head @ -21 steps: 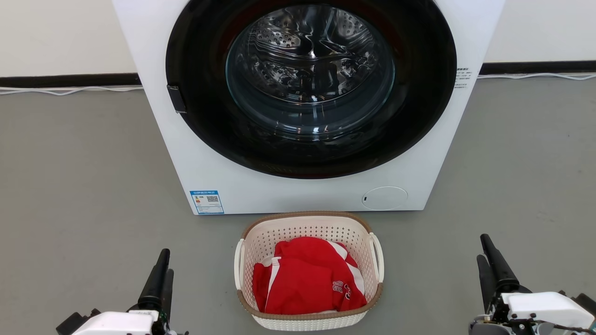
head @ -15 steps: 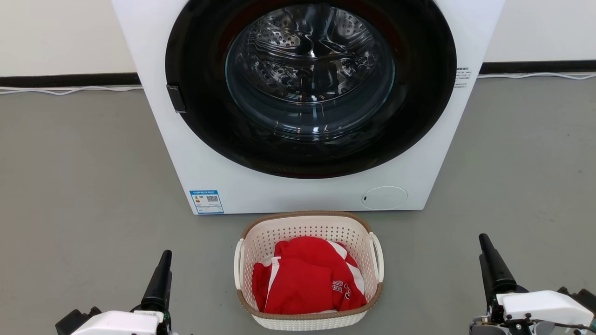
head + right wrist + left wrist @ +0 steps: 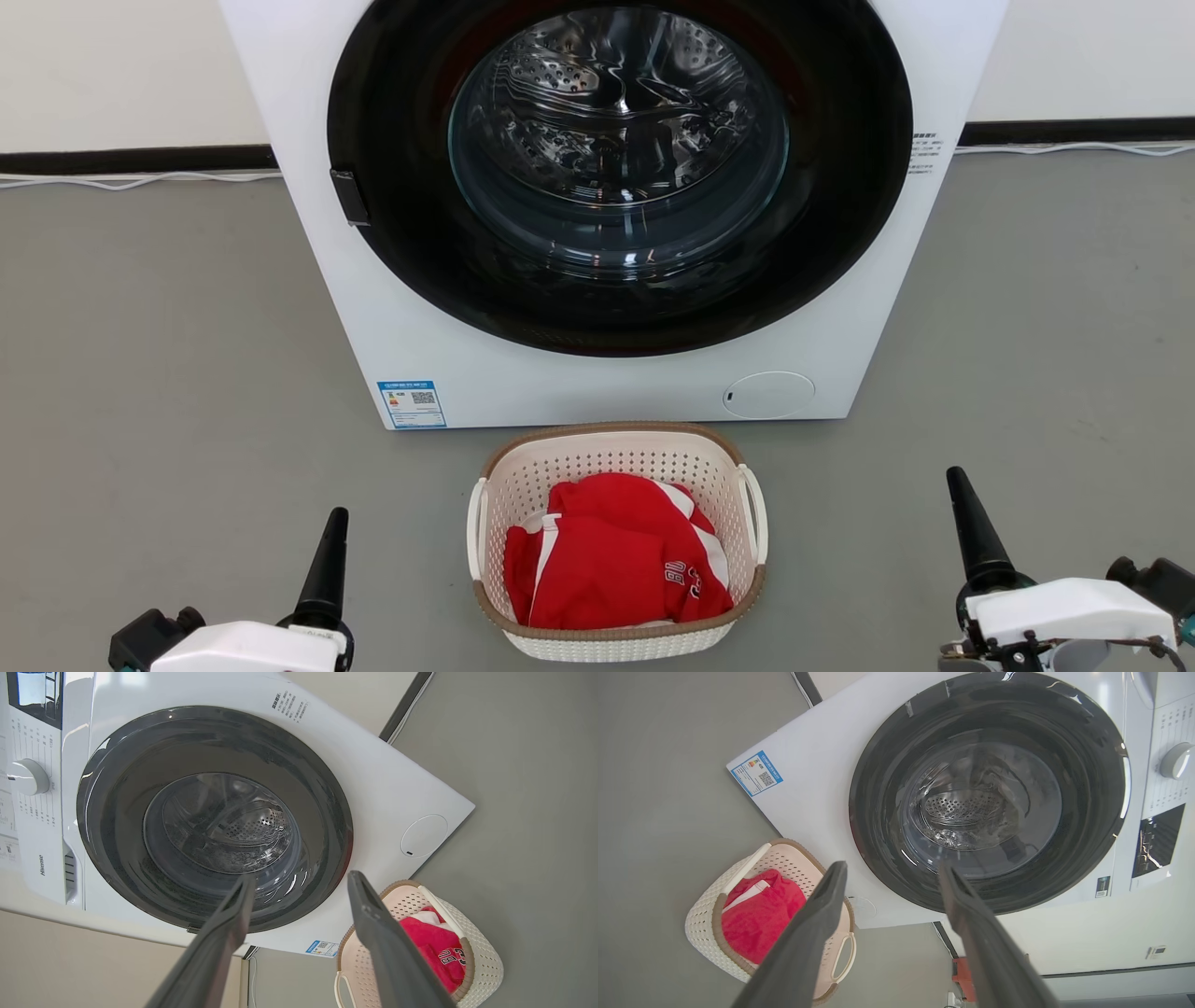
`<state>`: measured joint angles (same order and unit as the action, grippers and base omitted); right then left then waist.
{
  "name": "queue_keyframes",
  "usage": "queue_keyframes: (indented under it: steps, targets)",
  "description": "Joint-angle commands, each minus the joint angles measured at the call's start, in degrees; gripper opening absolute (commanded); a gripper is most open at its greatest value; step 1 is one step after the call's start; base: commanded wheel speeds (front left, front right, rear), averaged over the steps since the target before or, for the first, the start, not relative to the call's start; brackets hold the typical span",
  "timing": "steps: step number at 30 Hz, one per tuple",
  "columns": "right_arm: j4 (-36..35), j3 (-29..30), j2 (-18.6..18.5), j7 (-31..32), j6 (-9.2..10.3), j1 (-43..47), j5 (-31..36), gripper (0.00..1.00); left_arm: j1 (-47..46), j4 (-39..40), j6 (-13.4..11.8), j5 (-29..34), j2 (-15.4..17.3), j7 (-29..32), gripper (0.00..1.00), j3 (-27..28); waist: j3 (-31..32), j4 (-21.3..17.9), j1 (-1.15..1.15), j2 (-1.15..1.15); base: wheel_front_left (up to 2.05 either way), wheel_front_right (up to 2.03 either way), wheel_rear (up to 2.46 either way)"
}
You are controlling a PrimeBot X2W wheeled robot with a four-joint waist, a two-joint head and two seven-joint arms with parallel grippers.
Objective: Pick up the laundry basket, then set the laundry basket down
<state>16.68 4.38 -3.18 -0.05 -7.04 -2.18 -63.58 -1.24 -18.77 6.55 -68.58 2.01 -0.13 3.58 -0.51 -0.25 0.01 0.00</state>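
The laundry basket (image 3: 611, 459) is cream-white and perforated, with a brown rim and white side handles. It stands on the grey floor just before the washing machine and holds a red garment (image 3: 607, 560). My left gripper (image 3: 338, 515) is low on the basket's left, well apart from it, fingers pointing forward. My right gripper (image 3: 956, 474) stands off to its right, also apart. The left wrist view shows the left gripper (image 3: 892, 868) open and empty, with the basket (image 3: 698, 919) at lower left. The right gripper (image 3: 301, 876) is likewise open, with the basket (image 3: 486, 952) at lower right.
The white washing machine (image 3: 597, 392) with its round dark glass door (image 3: 616, 168) rises right behind the basket. A white cable (image 3: 131, 179) runs along the black skirting at the wall. Grey floor (image 3: 168, 373) spreads on both sides of the machine and basket.
Both wrists have rolled, so each gripper's two fingers now line up as one dark spike in the head view. The right gripper has turned in place. The basket has not moved.
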Motion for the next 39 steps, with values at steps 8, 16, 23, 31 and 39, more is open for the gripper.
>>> queue_keyframes:
  steps: [8,16,23,31,39]
  targets:
    - [-1.79,-1.66,-1.32,-1.88,-0.2,-2.43,7.26,1.0,-2.37,0.63,-0.02,6.17,0.52,-1.75,1.0,1.2,0.01,-0.1,-0.01,0.0,0.0,0.0,0.0]
    - [-1.6,-2.7,-1.7,-3.23,-0.22,-2.6,13.41,1.0,-2.49,0.07,-0.2,10.98,0.55,-3.11,1.0,1.1,0.13,-0.14,-0.01,0.0,0.0,0.0,0.0]
    - [-1.53,-3.49,-1.99,-4.41,-0.25,-2.73,18.68,1.0,-2.61,-0.34,-0.42,15.36,0.58,-4.29,1.0,1.01,0.2,-0.09,-0.01,0.0,0.0,0.0,0.0]
    - [-1.48,-4.4,-2.26,-5.75,-0.27,-2.76,24.67,1.0,-2.57,-0.77,-0.61,20.35,0.62,-5.64,1.0,1.09,0.31,-0.17,-0.01,0.0,0.0,0.0,0.0]
    - [-1.25,-5.14,-2.63,-6.93,-0.3,-2.91,29.72,1.0,-2.69,-1.23,-0.75,24.98,0.65,-6.82,1.0,1.05,0.23,-0.27,-0.01,0.0,0.0,0.0,0.0]
